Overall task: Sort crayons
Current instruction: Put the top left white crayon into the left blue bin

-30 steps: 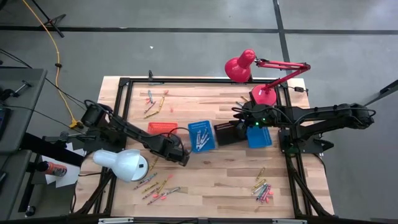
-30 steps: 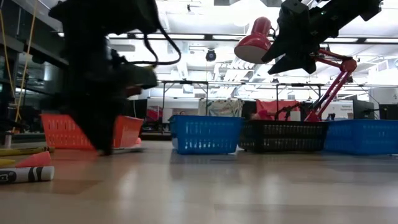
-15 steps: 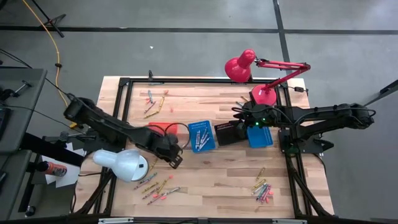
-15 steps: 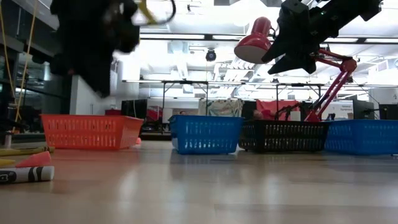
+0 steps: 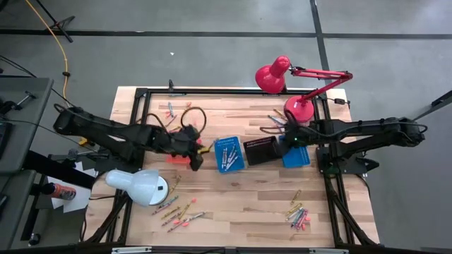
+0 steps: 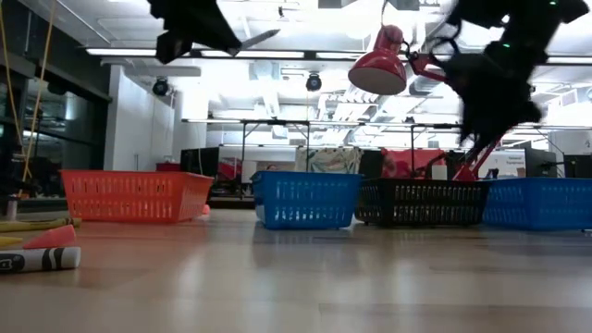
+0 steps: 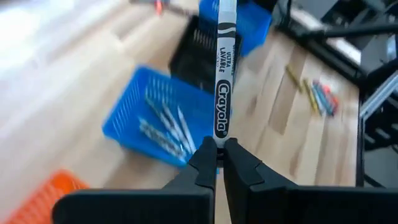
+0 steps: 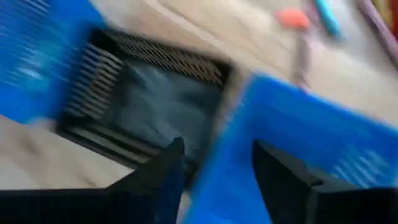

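1. A white Crayola crayon [image 7: 222, 74] is pinched at its lower end by the shut left gripper [image 7: 219, 155]; its long axis runs straight out from the fingertips.
2. It is held in the air, clear of the table, over the gap between the orange basket [image 5: 178, 151] and the blue basket [image 5: 229, 154] of crayons.
3. The right gripper [image 8: 214, 165] is seen parted and empty above the black basket [image 5: 260, 150] and far blue basket [image 5: 296, 155].
4. Since the earlier frame the left arm has been raised and swung from the table's front toward the orange basket.
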Tool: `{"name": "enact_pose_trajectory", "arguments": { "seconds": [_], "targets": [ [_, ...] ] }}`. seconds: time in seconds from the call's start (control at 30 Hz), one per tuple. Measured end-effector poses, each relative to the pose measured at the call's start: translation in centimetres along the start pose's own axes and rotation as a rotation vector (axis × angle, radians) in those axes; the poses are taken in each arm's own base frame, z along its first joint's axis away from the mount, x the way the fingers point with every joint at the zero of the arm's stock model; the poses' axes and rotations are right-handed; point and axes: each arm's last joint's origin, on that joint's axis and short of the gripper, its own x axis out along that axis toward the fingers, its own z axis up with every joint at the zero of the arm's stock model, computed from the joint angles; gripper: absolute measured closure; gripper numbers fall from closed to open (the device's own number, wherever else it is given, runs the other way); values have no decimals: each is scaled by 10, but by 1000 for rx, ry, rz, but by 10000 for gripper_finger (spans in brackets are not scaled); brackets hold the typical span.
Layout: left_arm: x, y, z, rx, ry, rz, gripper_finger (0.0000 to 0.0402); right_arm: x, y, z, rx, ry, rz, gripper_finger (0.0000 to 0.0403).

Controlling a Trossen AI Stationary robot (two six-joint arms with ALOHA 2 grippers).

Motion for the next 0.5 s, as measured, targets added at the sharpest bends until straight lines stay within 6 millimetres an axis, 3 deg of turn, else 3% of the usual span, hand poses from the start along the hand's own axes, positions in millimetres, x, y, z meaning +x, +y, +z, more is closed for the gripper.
{"name": "enact_pose_trajectory", "arguments": {
  "seconds": [0.27, 0.5],
  "targets": [
    [-9, 14, 15, 53, -72, 23, 401, -10, -23, -15, 51, 132, -288, 384],
    [-16, 21, 22, 81, -106, 36, 401, -8, -38, -13, 105, 176, -490, 399]
  ]
}}
